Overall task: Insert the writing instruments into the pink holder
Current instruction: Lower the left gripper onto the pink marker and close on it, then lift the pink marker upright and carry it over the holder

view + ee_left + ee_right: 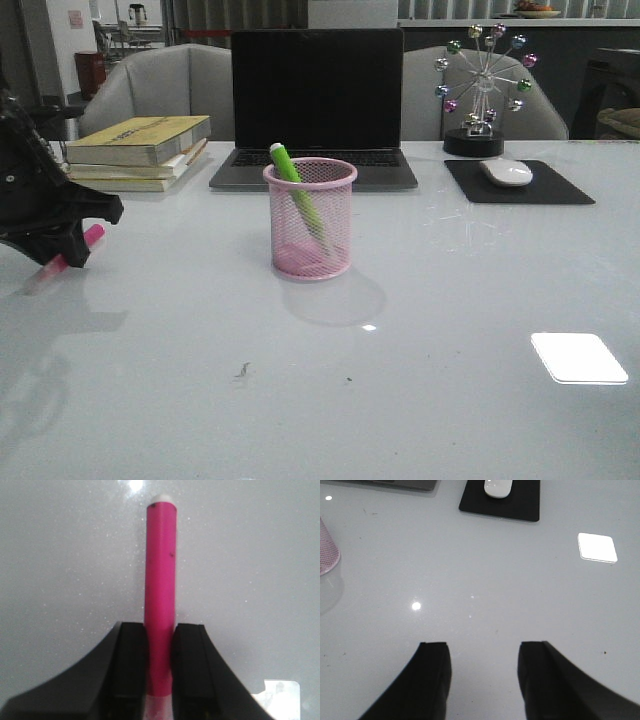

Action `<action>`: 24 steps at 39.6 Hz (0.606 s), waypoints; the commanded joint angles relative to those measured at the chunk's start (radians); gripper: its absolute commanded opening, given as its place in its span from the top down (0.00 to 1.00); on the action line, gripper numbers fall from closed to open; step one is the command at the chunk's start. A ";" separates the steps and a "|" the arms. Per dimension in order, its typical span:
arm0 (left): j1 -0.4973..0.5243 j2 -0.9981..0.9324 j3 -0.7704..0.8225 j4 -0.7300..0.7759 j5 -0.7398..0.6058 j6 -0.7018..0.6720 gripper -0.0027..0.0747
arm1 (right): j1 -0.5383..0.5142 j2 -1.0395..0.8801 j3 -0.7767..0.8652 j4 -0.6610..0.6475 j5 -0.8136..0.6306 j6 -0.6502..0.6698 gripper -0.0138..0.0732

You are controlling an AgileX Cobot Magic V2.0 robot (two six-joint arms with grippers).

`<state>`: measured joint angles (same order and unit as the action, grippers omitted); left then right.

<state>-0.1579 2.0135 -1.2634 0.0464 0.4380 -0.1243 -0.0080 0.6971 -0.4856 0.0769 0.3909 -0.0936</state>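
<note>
The pink mesh holder [310, 218] stands upright at the table's middle, in front of the laptop. The green highlighter [297, 190] leans inside it, its top poking above the rim. At the far left, my left gripper [78, 243] is shut on the magenta highlighter [70, 257], which lies low over the table. In the left wrist view the magenta highlighter [160, 605] runs straight out between the two black fingers [131, 665], its clear cap end back between them. My right gripper [482, 652] hangs open over bare table; the holder's edge [327, 550] shows at that view's side.
A black laptop [316, 110] stands behind the holder, a stack of books [137, 150] at the back left. A white mouse [506, 172] on a black pad [520, 183] and a ferris-wheel ornament [482, 90] are at the back right. Grey chairs stand behind the table.
</note>
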 commanded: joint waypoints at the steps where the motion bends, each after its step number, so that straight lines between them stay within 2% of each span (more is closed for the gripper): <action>1: -0.005 -0.028 -0.032 0.013 0.047 0.007 0.84 | -0.008 -0.007 -0.029 -0.006 -0.067 -0.006 0.34; 12: -0.005 -0.108 -0.176 -0.026 -0.045 0.007 0.84 | -0.008 -0.007 -0.029 -0.006 -0.067 -0.006 0.34; 18: -0.018 -0.165 -0.215 -0.123 -0.143 0.007 0.85 | -0.008 -0.007 -0.029 -0.006 -0.068 -0.006 0.34; 24: -0.075 -0.215 -0.215 -0.133 -0.268 0.007 0.85 | -0.008 -0.007 -0.029 -0.011 -0.068 -0.006 0.34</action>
<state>-0.1977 1.8752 -1.4447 -0.0671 0.2894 -0.1148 -0.0080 0.6971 -0.4856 0.0769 0.3909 -0.0936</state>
